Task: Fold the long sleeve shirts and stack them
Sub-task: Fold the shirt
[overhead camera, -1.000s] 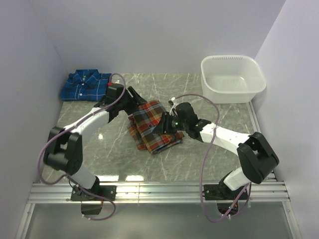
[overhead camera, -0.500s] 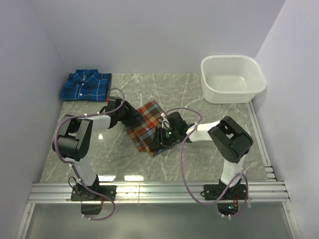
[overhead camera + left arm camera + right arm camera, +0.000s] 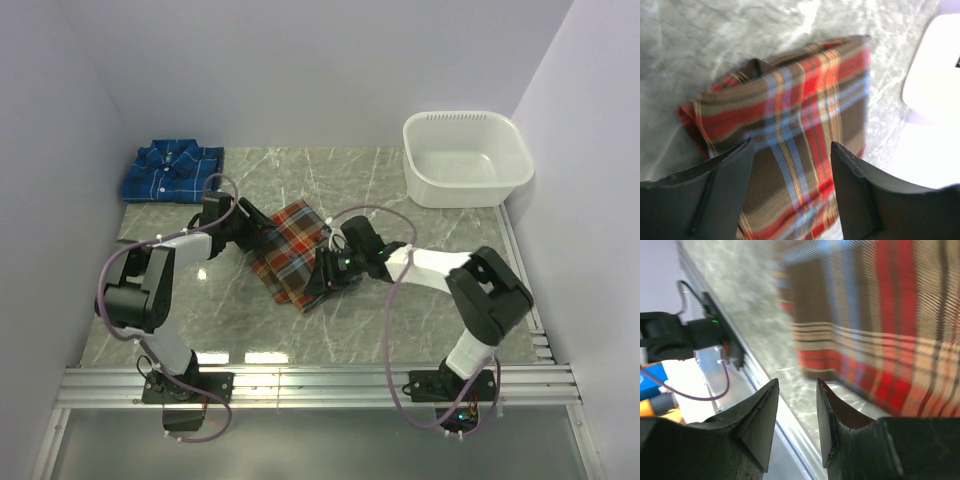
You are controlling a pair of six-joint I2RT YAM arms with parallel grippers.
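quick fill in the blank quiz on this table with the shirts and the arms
1. The folded shirt in the far left corner is ____.
2. The white tub at the far right is ____.
3. The left gripper and the right gripper are both at the ____ plaid shirt.
4. The left gripper's jaws are ____.
Missing words: blue; empty; red; open.

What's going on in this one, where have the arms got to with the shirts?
Both arms are at the folded red-orange plaid shirt in the middle of the table. The left gripper is open over its far-left side. The right gripper, open with nothing between its jaws, sits low at its near-right edge. The blue plaid shirt lies folded in the far left corner, so nothing is stacked yet.
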